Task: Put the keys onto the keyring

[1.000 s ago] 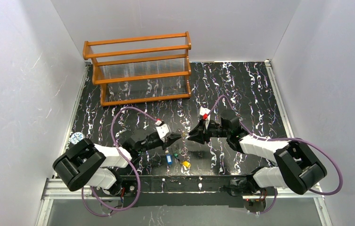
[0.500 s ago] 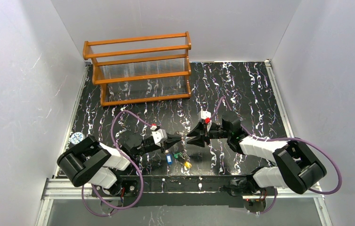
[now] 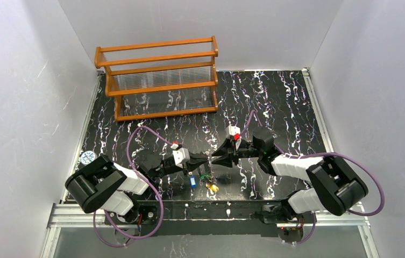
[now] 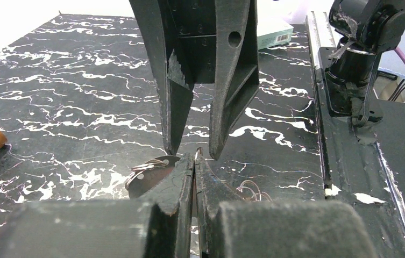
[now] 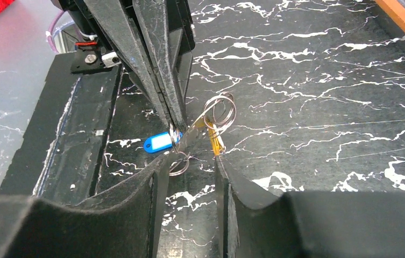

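The keyring (image 5: 219, 112), a thin silvery wire loop, hangs just above the black marbled table. My left gripper (image 5: 173, 128) is shut on its near side, and a glint of wire shows at the tips (image 4: 198, 153). A blue key (image 5: 156, 143) and a yellow key (image 5: 215, 141) dangle from the wire, with a small ring (image 5: 179, 164) below. A metal key blade (image 4: 147, 172) shows left of the left fingers. My right gripper (image 5: 192, 160) faces the left one tip to tip, open, with its fingers either side of the left tips. In the top view the blue (image 3: 192, 181), green (image 3: 204, 176) and yellow (image 3: 211, 187) keys sit under both grippers.
A wooden rack (image 3: 157, 80) with a ribbed clear panel stands at the back left. A small round blue-and-white thing (image 3: 87, 157) lies at the table's left edge. A metal rail (image 3: 227, 207) runs along the front edge, close to the keys.
My left gripper has shifted slightly with the ring. The right gripper has opened wider and come in closer to the left tips.
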Action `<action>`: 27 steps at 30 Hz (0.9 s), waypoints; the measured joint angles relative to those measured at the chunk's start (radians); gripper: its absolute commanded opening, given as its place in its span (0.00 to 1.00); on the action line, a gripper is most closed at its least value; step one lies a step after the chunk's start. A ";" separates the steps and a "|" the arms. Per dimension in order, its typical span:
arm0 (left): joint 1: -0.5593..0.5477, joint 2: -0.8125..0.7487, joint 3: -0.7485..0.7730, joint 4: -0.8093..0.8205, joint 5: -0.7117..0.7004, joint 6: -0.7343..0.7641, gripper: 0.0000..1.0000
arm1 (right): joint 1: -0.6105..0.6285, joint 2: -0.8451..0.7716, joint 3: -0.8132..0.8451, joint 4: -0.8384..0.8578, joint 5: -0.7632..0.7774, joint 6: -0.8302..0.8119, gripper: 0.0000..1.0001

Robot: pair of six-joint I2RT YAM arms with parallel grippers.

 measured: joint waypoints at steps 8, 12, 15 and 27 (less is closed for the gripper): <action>0.000 0.001 0.000 0.009 0.009 -0.018 0.00 | 0.004 0.041 0.000 0.039 -0.028 0.043 0.25; 0.000 0.010 0.000 0.021 0.010 -0.022 0.00 | 0.008 0.045 0.001 0.058 -0.042 0.061 0.30; 0.000 0.014 0.000 0.023 0.011 -0.023 0.00 | 0.013 0.045 0.003 0.074 -0.049 0.073 0.32; 0.001 0.014 0.000 0.026 0.009 -0.048 0.17 | 0.025 0.060 0.015 0.102 -0.067 0.100 0.01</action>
